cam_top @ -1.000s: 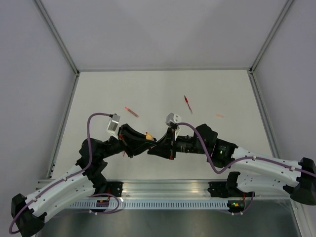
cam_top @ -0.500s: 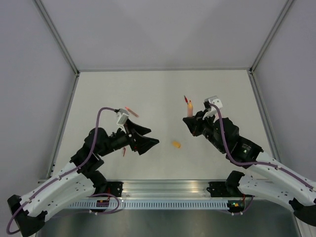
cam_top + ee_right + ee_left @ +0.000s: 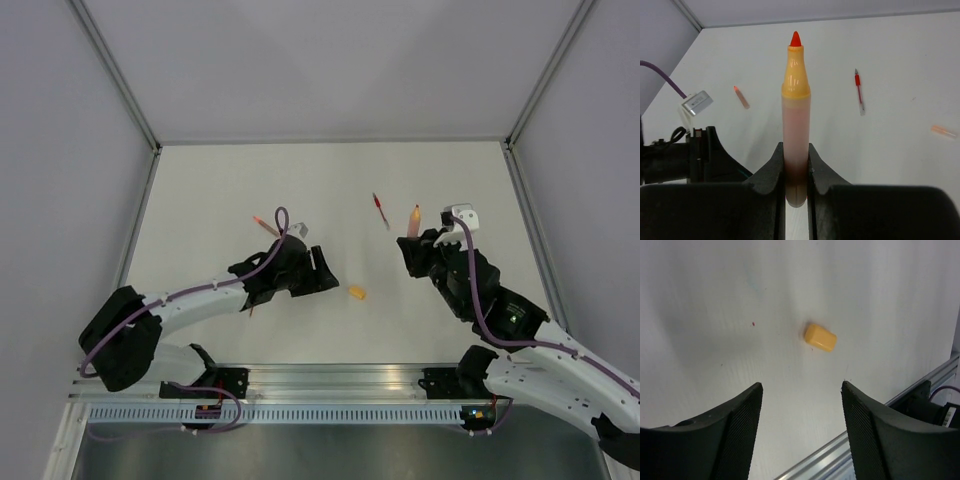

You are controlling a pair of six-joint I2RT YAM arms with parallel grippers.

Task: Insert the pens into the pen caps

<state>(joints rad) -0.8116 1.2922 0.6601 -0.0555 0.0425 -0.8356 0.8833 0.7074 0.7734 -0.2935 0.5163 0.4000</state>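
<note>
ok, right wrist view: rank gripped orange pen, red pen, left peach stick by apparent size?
1. orange pen, but nearest the camera, so inflated.
2. red pen.
3. peach stick, shorter though thicker.

The short cap [image 3: 356, 292] lies on the surface [image 3: 220, 180] between the two arms, just right of the left pincer [image 3: 325, 273] and not touching it. Further right, the right pincer [image 3: 412, 243] has a gripped pen [image 3: 413, 218] clamped between its fingers. A slim pen [image 3: 380, 210] lies just left of that, and a short stick [image 3: 265, 224] lies behind the left pincer, well apart from the slim pen.
</note>
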